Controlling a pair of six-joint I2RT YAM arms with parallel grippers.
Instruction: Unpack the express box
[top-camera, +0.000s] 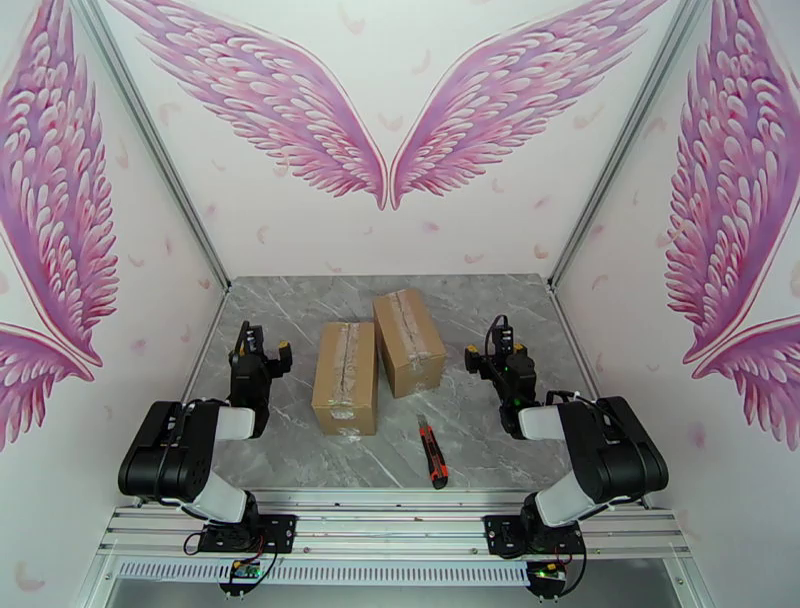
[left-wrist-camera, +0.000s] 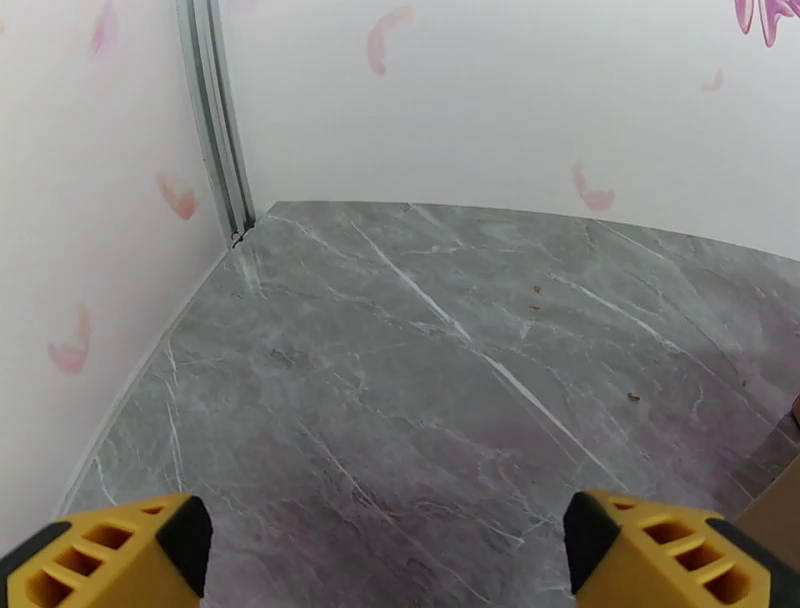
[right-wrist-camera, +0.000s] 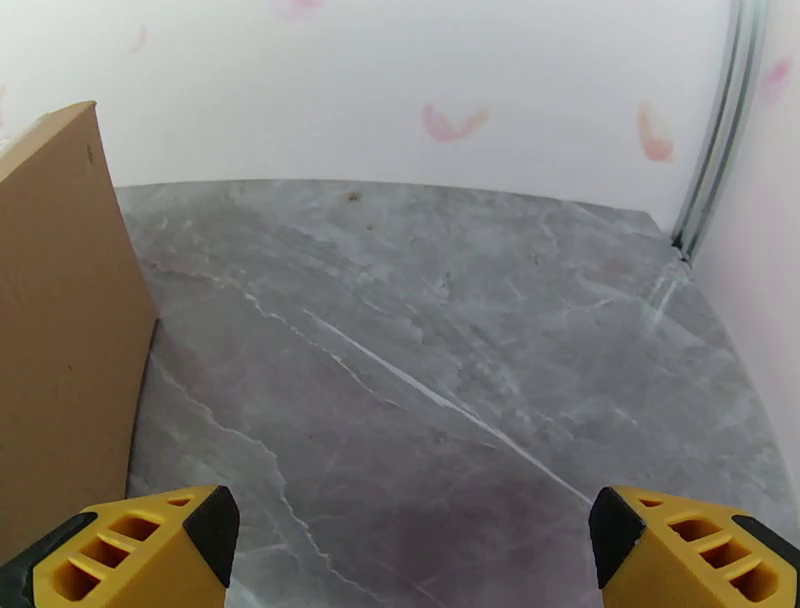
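Note:
Two brown cardboard express boxes lie side by side mid-table, both taped shut along the top: one nearer and to the left (top-camera: 345, 378), one farther and to the right (top-camera: 408, 342). My left gripper (top-camera: 265, 343) hovers open to the left of the near box. In the left wrist view its yellow fingers (left-wrist-camera: 110, 552) spread wide over bare table, with a corner of a box (left-wrist-camera: 775, 512) at the right edge. My right gripper (top-camera: 484, 342) stands open to the right of the far box. That box's side (right-wrist-camera: 60, 330) fills the left of the right wrist view, apart from the fingers (right-wrist-camera: 690, 548).
A red and black box cutter (top-camera: 432, 453) lies on the grey marble table (top-camera: 480, 300) near the front edge, right of the near box. White walls with pink wings close in the table on three sides, with metal posts (top-camera: 205, 250) at the back corners.

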